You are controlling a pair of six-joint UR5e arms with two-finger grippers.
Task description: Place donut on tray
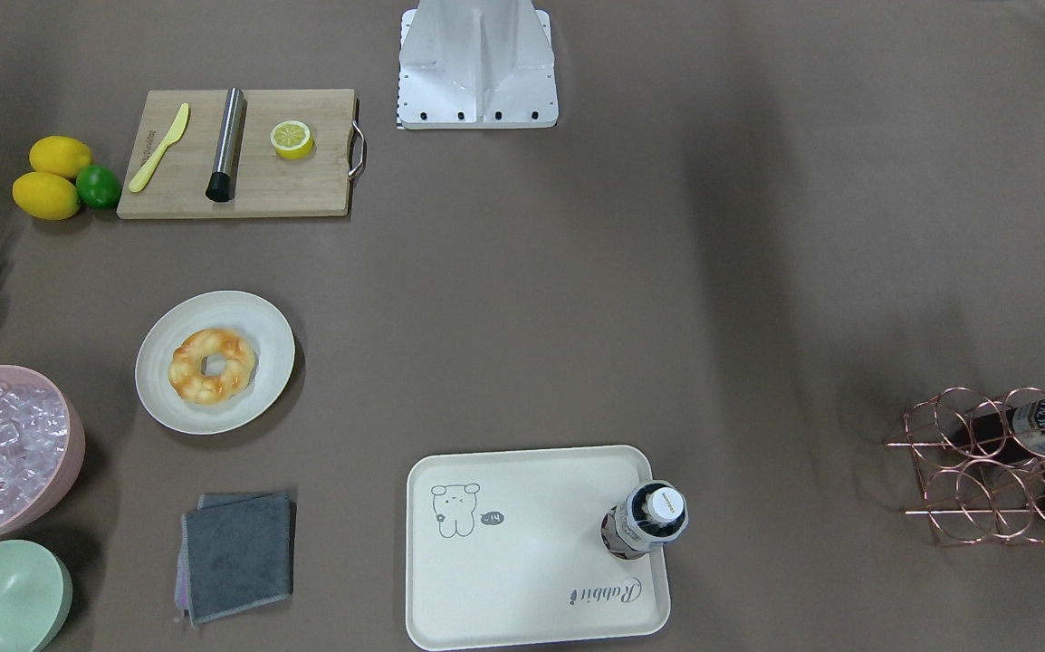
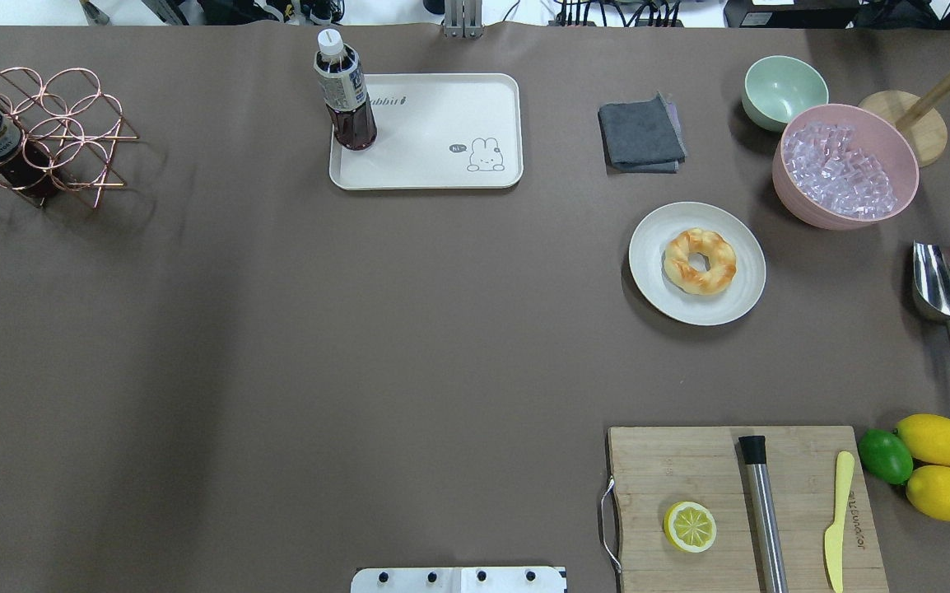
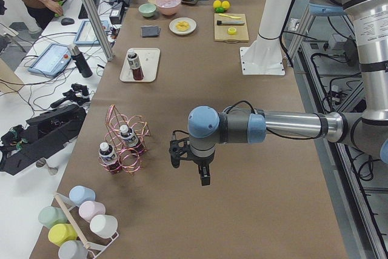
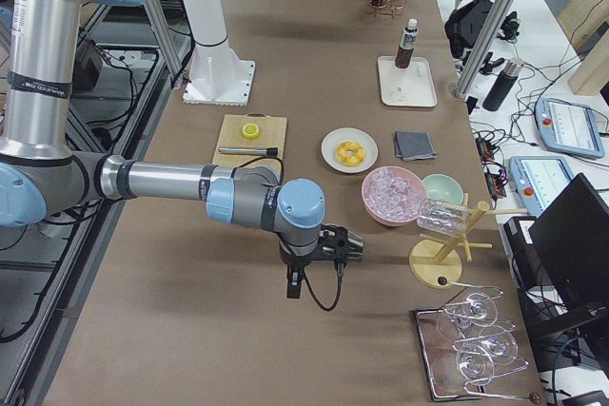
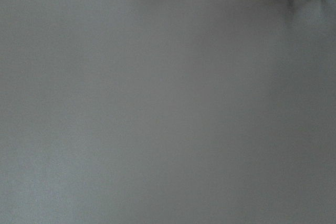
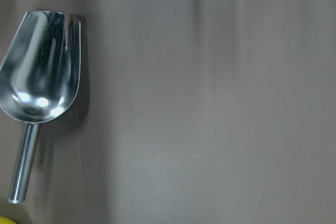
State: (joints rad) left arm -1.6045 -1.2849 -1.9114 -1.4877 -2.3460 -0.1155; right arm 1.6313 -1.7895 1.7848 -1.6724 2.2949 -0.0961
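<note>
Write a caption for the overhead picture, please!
Donut sits on a round plate; rabbit tray holds only a bottle.

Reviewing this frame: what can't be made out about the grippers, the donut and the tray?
Left gripper: seen only in the left side view; open or shut unclear.
Right gripper: seen only in the right side view; same doubt.
Tray: the bottle standing on it hides part of one edge in the front view.
Donut: its underside is hidden against the plate.
Wrist views: neither shows donut or tray.
</note>
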